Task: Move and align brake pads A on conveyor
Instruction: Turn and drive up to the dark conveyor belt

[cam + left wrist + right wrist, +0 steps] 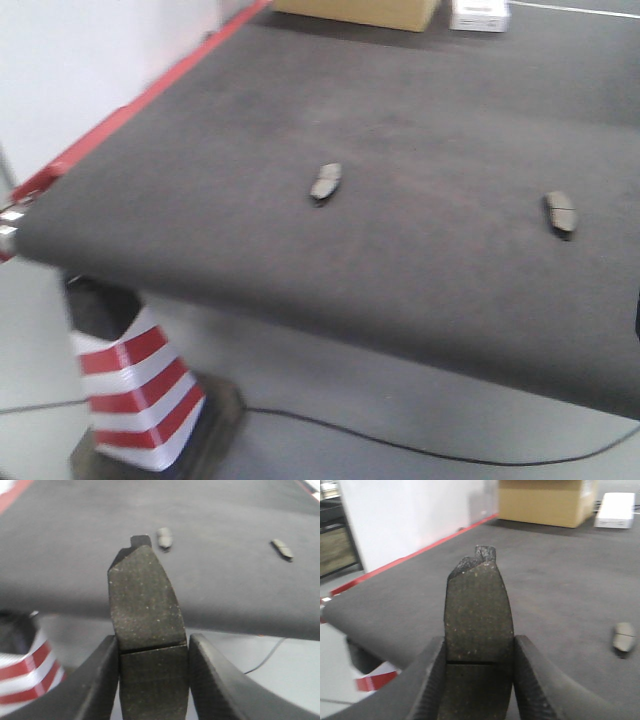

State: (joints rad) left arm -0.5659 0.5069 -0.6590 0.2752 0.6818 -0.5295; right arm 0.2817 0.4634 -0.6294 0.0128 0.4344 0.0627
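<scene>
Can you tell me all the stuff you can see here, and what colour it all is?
brake pads on the belt: two, dark grey, lying apart on the conveyor, one near the middle, one further right
brake pads held: two, dark grey with a thin groove, one in the left gripper, one in the right gripper
conveyor: one, dark charcoal belt with a red edge strip
traffic cone: one, red and white stripes, on the floor under the belt's near corner
cardboard box: one, tan, at the far end
white box: one, beside the cardboard box
cable: one, black, across the grey floor
left gripper: black fingers shut on a pad
right gripper: black fingers shut on a pad
</scene>
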